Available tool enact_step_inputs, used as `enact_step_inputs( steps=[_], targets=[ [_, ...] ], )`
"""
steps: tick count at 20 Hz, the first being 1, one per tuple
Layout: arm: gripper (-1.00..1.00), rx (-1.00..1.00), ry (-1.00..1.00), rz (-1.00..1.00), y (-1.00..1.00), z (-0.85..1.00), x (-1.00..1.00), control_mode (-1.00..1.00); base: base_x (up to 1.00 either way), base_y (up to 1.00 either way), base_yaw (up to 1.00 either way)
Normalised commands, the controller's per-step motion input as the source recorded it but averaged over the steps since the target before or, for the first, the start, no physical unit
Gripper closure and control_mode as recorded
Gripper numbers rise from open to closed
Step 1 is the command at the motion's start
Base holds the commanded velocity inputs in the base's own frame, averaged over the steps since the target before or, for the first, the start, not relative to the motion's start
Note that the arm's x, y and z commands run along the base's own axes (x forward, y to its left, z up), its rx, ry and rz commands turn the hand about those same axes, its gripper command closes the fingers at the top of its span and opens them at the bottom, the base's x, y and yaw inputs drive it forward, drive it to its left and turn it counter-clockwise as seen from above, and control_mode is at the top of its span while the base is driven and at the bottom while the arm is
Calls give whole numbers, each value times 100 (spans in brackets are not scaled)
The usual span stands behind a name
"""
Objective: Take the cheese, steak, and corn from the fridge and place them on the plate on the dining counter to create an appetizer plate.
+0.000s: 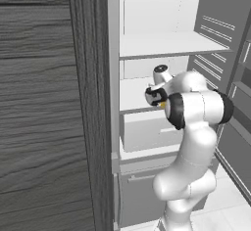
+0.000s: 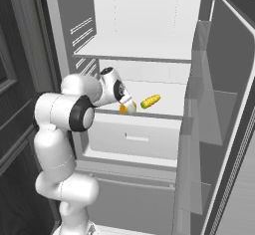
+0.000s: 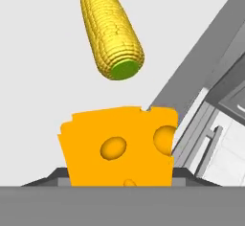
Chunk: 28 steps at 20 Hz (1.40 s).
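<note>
Fingers (image 3: 119, 182) sat either side of cheese (image 3: 117, 146), grip unclear; corn (image 3: 111, 28) lay just beyond on fridge (image 2: 149, 50) shelf.

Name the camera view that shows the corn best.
The hand view: the corn is large and unobstructed, kernels and green end plain, just beyond the cheese. The right base view shows it small on the fridge shelf. In the left base view I cannot make it out.

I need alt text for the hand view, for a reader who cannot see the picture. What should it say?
An orange cheese wedge with round holes sits close up between the claw tips on a white fridge shelf. A yellow corn cob lies apart beyond it, its green end towards the camera.
</note>
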Motion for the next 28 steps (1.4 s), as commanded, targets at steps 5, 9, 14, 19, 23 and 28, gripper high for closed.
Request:
enact_step_inputs(
  steps=[5,9,14,19,23,28],
  targets=[
    [100,0,-10,6,-4,12,-100,-100,0,0,0],
    [100,0,-10,9,-5,54,-100,-100,0,0,0],
    [100,0,-5,16,-16,72,-100,-100,0,0,0],
    [100,-2,0,12,-3,87,-100,-100,0,0,0],
    [100,-5,4,11,1,84,-100,-100,0,0,0],
    [100,-9,3,15,7,65,-99,-100,0,0,0]
  ],
)
